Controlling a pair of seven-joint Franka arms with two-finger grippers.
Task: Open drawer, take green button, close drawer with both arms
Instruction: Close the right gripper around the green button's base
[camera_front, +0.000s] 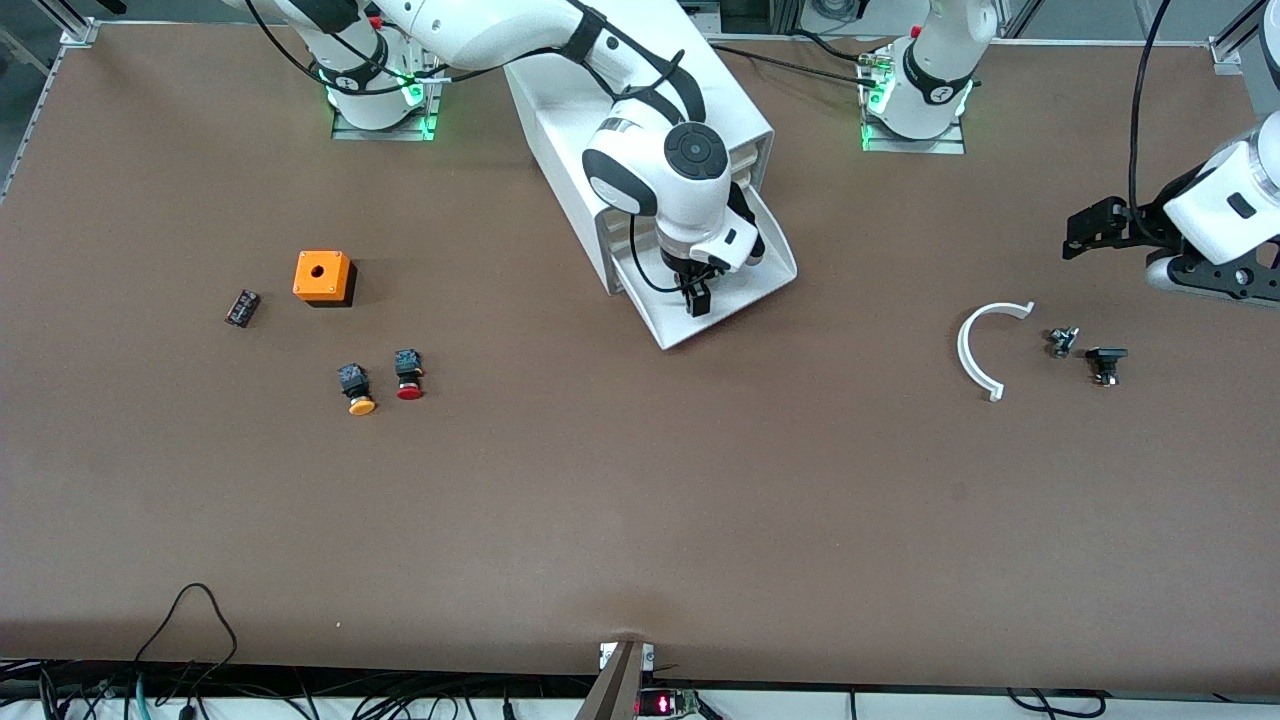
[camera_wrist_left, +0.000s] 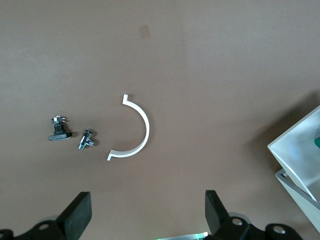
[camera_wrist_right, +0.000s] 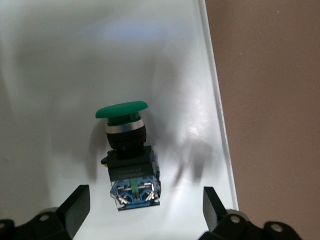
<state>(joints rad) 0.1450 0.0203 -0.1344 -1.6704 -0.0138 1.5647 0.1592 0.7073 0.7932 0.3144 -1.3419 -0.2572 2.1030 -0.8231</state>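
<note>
The white cabinet stands between the arm bases. Its lowest drawer is pulled out toward the front camera. My right gripper hangs inside the drawer, open. In the right wrist view the green-capped button lies on its side on the drawer floor, its blue base between my right gripper's open fingers, not touching them. The right hand hides the button in the front view. My left gripper is open and empty above the table at the left arm's end; it shows in the left wrist view.
A white arc piece, a small metal part and a black part lie under the left arm. An orange box, a small black block, an orange-capped button and a red-capped button lie toward the right arm's end.
</note>
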